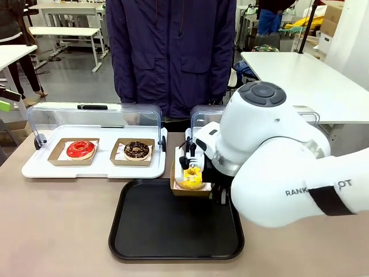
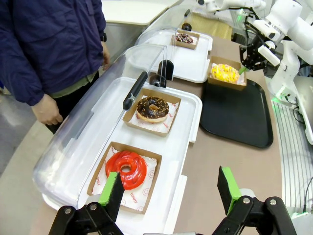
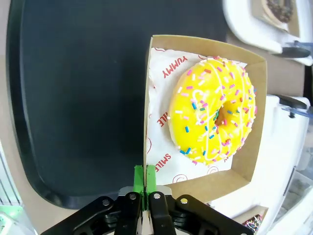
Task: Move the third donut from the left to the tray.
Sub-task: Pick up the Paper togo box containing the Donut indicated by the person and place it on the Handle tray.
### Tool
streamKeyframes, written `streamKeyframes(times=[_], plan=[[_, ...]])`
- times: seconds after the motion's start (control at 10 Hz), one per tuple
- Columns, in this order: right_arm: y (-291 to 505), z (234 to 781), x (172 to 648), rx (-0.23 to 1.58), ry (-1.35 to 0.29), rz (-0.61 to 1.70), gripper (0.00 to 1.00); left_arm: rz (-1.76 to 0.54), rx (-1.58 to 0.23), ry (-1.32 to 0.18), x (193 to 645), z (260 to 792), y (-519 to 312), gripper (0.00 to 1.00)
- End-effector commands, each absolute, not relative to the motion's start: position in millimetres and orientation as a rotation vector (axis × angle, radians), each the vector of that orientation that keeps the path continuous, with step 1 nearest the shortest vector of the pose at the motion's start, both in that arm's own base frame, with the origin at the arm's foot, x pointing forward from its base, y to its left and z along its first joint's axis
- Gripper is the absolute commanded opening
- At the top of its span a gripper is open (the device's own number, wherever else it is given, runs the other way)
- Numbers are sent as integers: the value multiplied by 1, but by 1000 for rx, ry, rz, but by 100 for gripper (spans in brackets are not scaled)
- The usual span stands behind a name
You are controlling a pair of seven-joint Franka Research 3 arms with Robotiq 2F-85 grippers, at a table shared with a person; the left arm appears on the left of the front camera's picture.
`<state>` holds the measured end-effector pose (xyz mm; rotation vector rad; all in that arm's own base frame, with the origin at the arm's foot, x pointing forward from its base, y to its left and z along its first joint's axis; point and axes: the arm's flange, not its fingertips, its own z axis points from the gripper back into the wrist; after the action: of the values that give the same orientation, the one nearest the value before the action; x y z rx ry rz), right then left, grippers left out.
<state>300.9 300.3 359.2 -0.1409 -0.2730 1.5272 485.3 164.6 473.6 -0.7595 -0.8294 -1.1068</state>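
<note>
1. The black tray (image 1: 173,231) lay on the worktop (image 1: 57,231) at the near middle, its surface bare apart from its far edge.
2. The right gripper (image 3: 145,188) had its green-padded fingers (image 3: 139,178) pressed together on the wall of the brown cardboard holder (image 3: 252,122), at one corner.
3. In that holder sat the yellow-iced donut (image 1: 192,176) with coloured sprinkles, on printed white paper; the holder was over the tray's far edge, right of centre, part of it reaching past the rim. I could not tell whether it rested on the tray or hung just above it.
4. The left gripper (image 2: 171,196) hovered with its fingers wide apart and nothing between them, above the near end of a white tray (image 1: 34,168).
5. On that white tray, far left, the red-iced donut (image 1: 80,149) and a chocolate donut (image 1: 136,150) sat side by side in their own holders, the clear lid (image 1: 92,118) raised behind them.
6. A person in a dark blue jacket (image 1: 173,52) stood at the far side.
</note>
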Motion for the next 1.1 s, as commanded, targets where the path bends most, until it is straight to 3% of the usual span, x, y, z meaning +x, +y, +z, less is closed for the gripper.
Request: streamKeyframes(times=[0.0, 1.0], plan=[[274, 328, 259, -144, -276, 1515, 2, -1110, -762, -826, 484, 475, 162, 100], [283, 294, 240, -42, -212, 1562, 2, -1110, -762, -826, 484, 475, 162, 100]])
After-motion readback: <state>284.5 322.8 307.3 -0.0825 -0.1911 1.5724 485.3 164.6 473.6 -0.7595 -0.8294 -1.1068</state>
